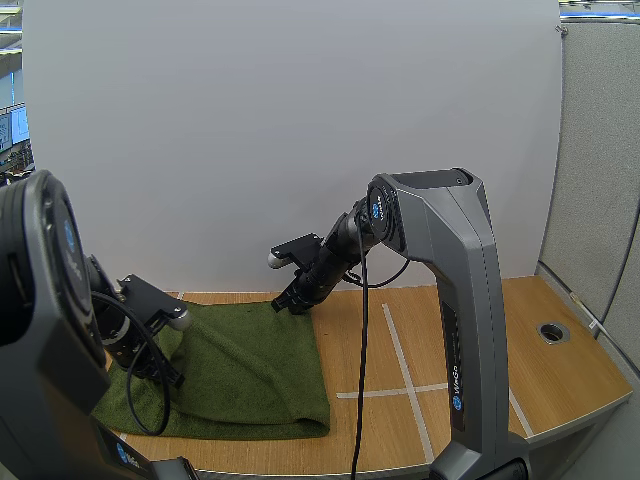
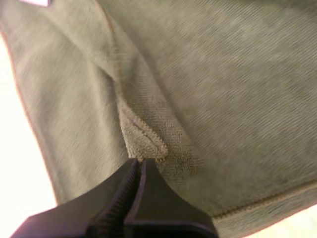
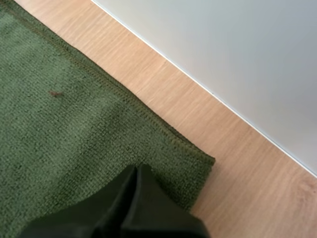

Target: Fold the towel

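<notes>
A dark green towel [image 1: 250, 370] lies on the left half of the wooden table [image 1: 560, 380], its near edge doubled over. My left gripper [image 1: 172, 381] is down at the towel's left side. In the left wrist view its fingers [image 2: 137, 161] are closed together, pinching a hemmed corner flap of the towel [image 2: 223, 99], and a ridge of cloth runs up from the tips. My right gripper [image 1: 283, 303] rests on the towel's far right corner. Its fingers [image 3: 137, 167] lie together as one wedge on the flat towel [image 3: 59, 129], with nothing between them.
White tape lines [image 1: 400, 360] cross the bare wood right of the towel. A round grommet hole [image 1: 552, 331] sits near the right edge. The white back wall [image 1: 300, 120] stands close behind the towel. My right arm's upright link [image 1: 465, 330] rises mid-table.
</notes>
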Robot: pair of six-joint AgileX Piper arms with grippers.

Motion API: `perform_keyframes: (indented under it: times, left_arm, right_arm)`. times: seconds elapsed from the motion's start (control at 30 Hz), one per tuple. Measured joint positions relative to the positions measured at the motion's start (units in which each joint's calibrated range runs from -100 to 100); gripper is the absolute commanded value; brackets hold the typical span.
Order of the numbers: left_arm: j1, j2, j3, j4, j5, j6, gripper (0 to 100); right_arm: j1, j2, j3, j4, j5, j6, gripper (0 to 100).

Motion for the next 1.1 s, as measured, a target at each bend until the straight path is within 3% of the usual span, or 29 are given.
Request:
perform_keyframes:
  times: [0.03, 0.1, 0.2, 0.27, 0.3, 0.47, 0.67, 0.9, 1.1]
  left_arm:
    - [0.34, 0.0, 0.0, 0.0, 0.0, 0.3, 0]
    - [2.87, 0.0, 0.0, 0.3, 0.0, 2.1, 0]
    - [3.73, 0.0, 0.0, 0.3, 0.2, 3.3, 0]
    - [6.17, 0.0, 0.0, -0.2, 0.2, 5.8, 0]
    - [6.73, 0.0, 0.0, -0.4, 0.2, 6.5, 0]
    - [7.83, 0.0, 0.0, -0.6, 0.2, 7.3, 0]
    - [10.66, 0.0, 0.0, -0.9, 0.2, 9.7, 0]
    - [12.22, 0.0, 0.0, -1.1, 0.2, 11.0, 0]
    - [12.42, -2.8, 0.0, -1.5, -0.5, 11.8, 0]
  right_arm:
    - [0.0, 0.0, 0.0, 0.0, 0.0, 0.0, 0]
    - [0.0, 0.0, 0.0, 0.0, 0.0, 0.0, 0]
    - [0.0, 0.0, 0.0, 0.0, 0.0, 0.0, 0]
    - [0.0, 0.0, 0.0, 0.0, 0.0, 0.0, 0]
    - [0.0, 0.0, 0.0, 0.0, 0.0, 0.0, 0]
    - [0.0, 0.0, 0.0, 0.0, 0.0, 0.0, 0]
    - [0.0, 0.0, 0.0, 0.0, 0.0, 0.0, 0]
    - [0.0, 0.0, 0.0, 0.0, 0.0, 0.0, 0]
    - [0.0, 0.0, 0.0, -0.1, 0.0, 0.0, 0]
